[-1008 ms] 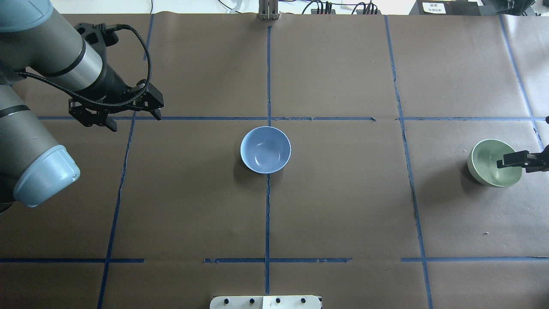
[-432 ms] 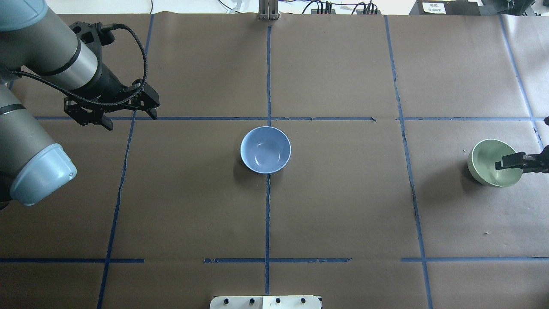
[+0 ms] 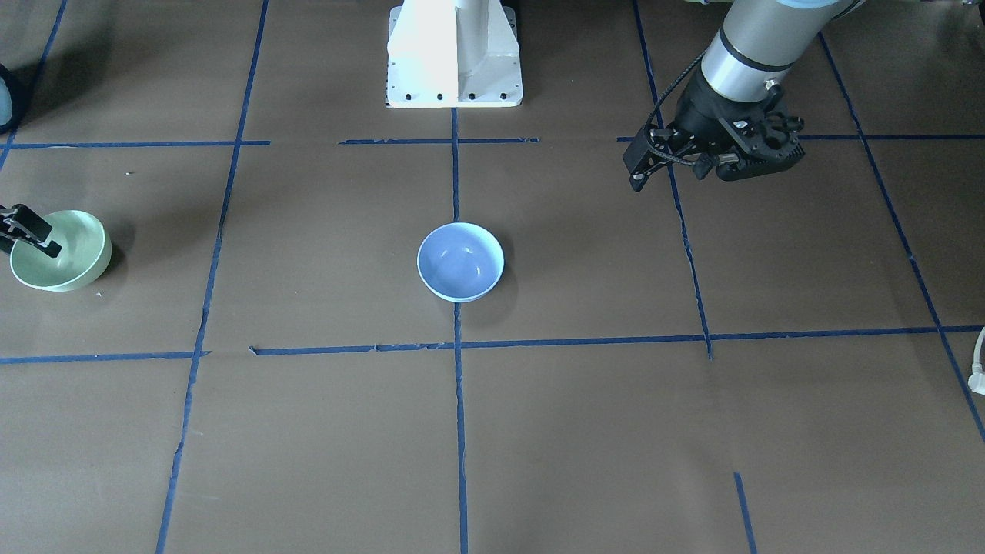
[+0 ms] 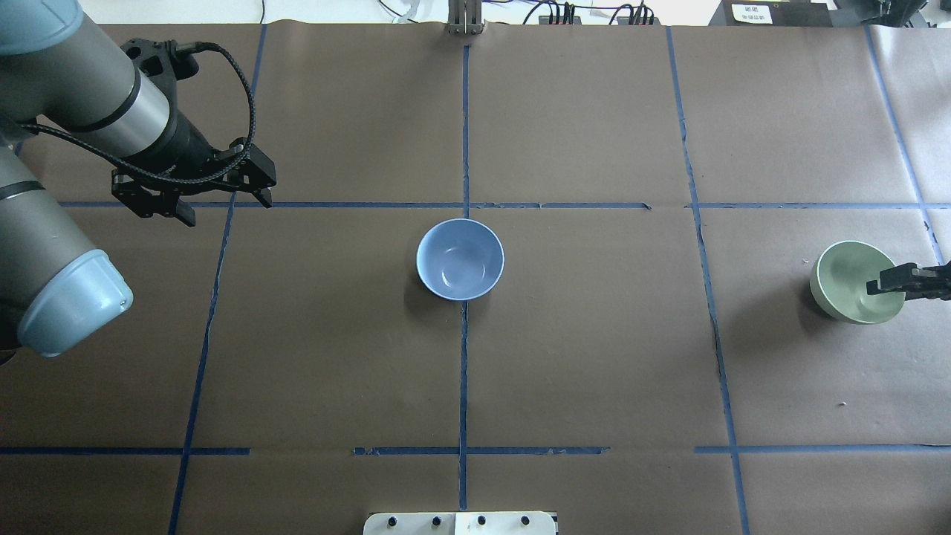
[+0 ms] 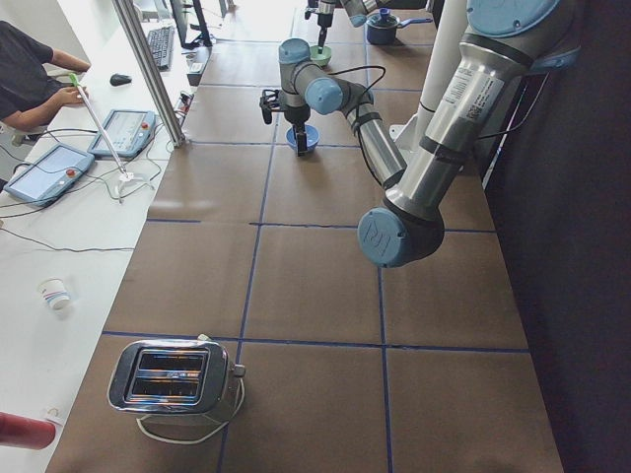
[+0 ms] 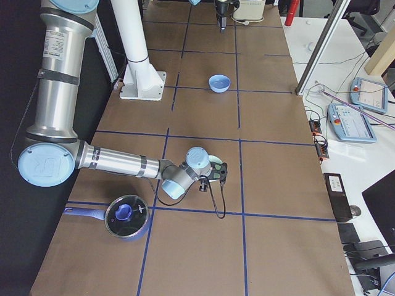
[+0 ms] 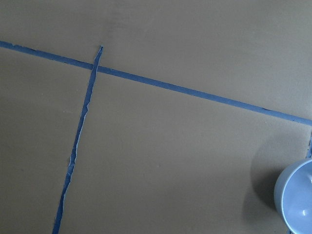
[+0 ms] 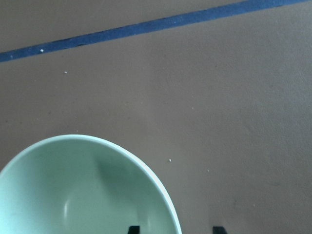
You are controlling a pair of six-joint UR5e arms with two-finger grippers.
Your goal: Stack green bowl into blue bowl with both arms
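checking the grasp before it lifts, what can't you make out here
- Overhead view: the right tool is cut by the right edge; its wrist view shows only fingertips, so whether it touches the green bowl is unclear.
- Right side view: the green bowl is mostly hidden behind the right arm.
- Left wrist view: the blue bowl is cut by the corner.

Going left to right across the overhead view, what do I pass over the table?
Left pincer → blue bowl → green bowl.
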